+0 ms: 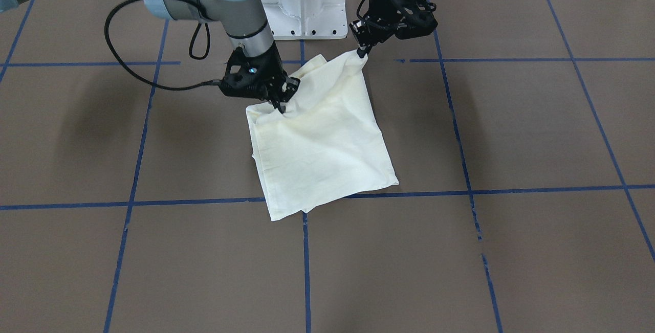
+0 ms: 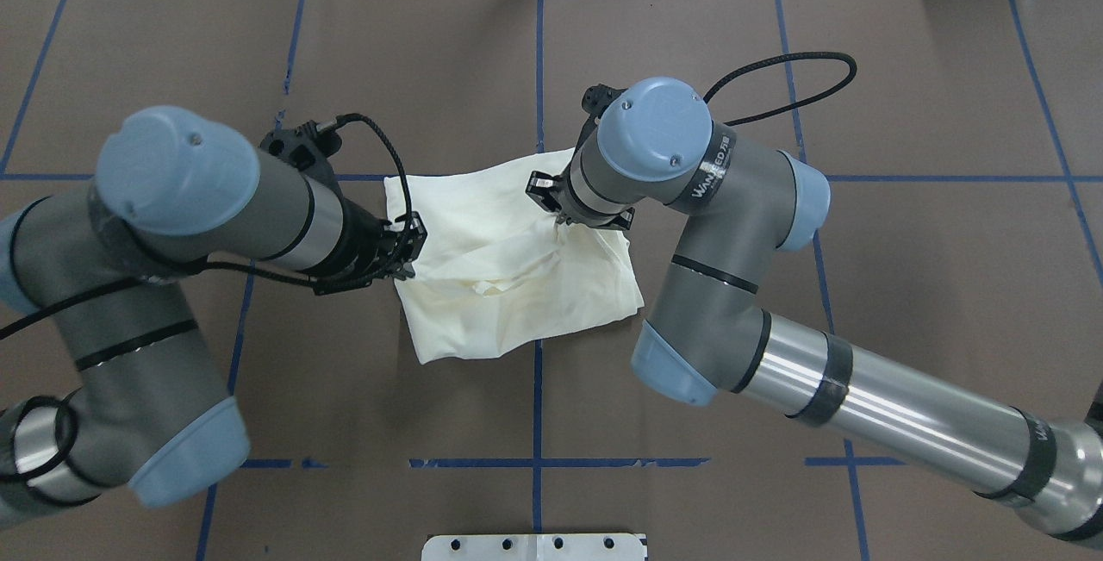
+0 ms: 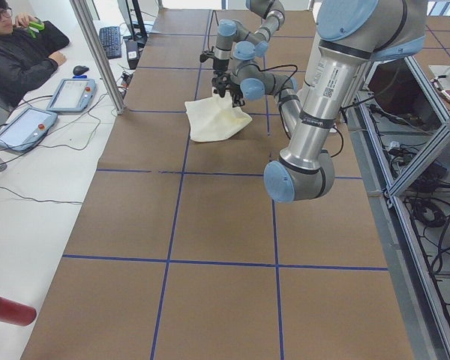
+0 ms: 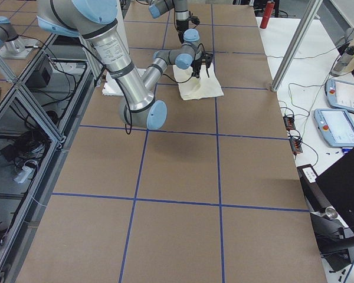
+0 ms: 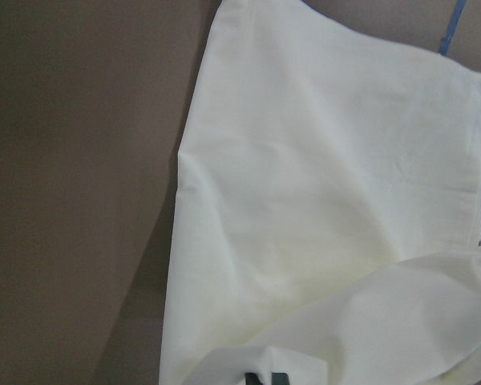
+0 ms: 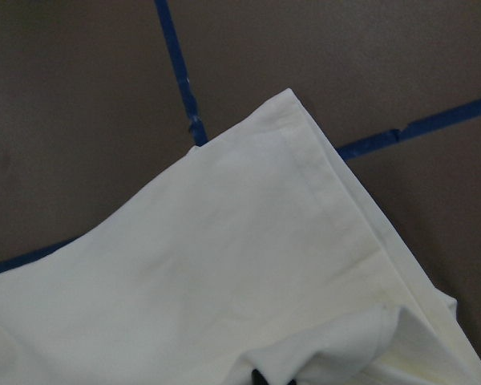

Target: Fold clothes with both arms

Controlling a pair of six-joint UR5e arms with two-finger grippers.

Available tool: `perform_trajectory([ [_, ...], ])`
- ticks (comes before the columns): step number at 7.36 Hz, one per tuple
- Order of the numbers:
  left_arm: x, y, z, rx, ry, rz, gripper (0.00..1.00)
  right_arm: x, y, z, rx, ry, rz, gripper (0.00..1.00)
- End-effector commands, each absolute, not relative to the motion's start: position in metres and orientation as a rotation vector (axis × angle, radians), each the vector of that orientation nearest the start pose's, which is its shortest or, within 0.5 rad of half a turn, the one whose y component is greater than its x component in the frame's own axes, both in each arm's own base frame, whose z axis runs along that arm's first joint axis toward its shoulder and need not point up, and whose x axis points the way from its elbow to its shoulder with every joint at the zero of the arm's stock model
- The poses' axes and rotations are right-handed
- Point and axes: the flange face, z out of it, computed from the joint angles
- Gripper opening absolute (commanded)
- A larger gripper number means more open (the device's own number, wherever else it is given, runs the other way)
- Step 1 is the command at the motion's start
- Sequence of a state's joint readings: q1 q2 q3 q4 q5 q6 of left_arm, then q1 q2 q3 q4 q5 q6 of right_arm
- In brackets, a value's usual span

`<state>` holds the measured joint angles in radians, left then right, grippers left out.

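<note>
So the cream shirt sits about mid-table, folded into a rough square with only the plain side showing, no print visible anywhere. It lies right across one of the blue tape lines, and its far corner pokes just past where two lines cross. The white base block is a bit behind it on the robot's side.

Both claws are on the edge of the shirt nearest the robot. The left gripper is clamped onto one corner and has it pulled up into a little peak off the table, and in the overhead view the same gripper is at the shirt's left side. The right gripper is pinched shut on the fabric near the other near-side corner, and the cloth bunches and wrinkles around its tips. From above it is mostly tucked under the arm's own wrist joint.

The far half of the shirt lies flat on the brown surface. Each wrist camera shows mostly cream cloth, with just a sliver of dark fingertips at the bottom edge, cloth caught between them.

In the left side view a person sits at a white desk beside the table, well away from the arms.
</note>
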<state>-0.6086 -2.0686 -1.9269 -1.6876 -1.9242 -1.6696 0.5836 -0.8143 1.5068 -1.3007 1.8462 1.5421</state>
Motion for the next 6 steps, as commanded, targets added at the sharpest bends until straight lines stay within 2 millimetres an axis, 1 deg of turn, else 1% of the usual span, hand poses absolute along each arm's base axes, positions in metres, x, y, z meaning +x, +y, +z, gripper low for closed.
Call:
perform_trajectory([
  [1, 0.451, -0.515, 0.264, -0.016, 0.977, -0.526, 0.00, -0.591, -0.562, 0.199, 0.036, -0.936, 0.423, 0.00],
  [2, 0.451, -0.535, 0.280, 0.001, 0.964, -0.526, 0.00, -0.589, -0.574, 0.207, 0.035, -0.916, 0.440, 0.00],
  [3, 0.442, -0.548, 0.287, 0.024, 0.949, -0.521, 0.00, -0.583, -0.581, 0.207, 0.040, -0.915, 0.448, 0.55],
  [4, 0.427, -0.563, 0.292, 0.037, 0.942, -0.546, 0.27, -0.572, -0.592, 0.205, 0.058, -0.917, 0.423, 1.00],
  [5, 0.429, -0.572, 0.302, 0.057, 0.916, -0.509, 0.73, -0.551, -0.609, 0.202, 0.031, -0.937, 0.405, 1.00],
  [6, 0.423, -0.577, 0.304, 0.076, 0.909, -0.488, 1.00, -0.529, -0.624, 0.191, 0.004, -0.969, 0.387, 1.00],
])
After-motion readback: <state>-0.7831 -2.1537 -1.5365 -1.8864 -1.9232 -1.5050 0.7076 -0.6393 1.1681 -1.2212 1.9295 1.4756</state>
